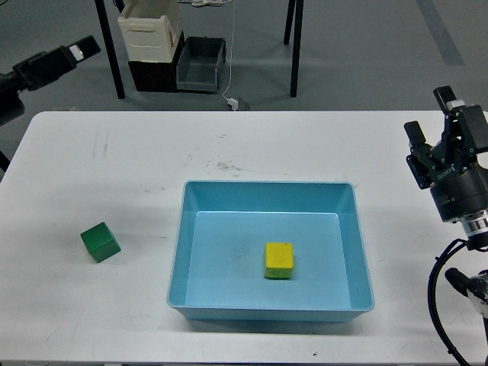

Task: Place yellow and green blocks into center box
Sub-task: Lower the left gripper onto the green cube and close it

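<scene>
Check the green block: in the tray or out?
Out. The green block sits on the table, left of the blue tray; only the yellow block is inside.

A robotics lab or test room, set up as a plain tabletop trial.

You are looking at a bare white table (229,145), scuffed with dark marks, standing on a grey floor (358,46) with black metal legs (293,46) behind it. On the floor beyond sit stacked plastic storage bins (152,34), cream over black, with a dark grey bin (200,65) beside them, and a thin white cable (231,69) hangs down to a small plug. Your two black robot arms (450,175) frame the table, with exposed cabling at the right.
</scene>
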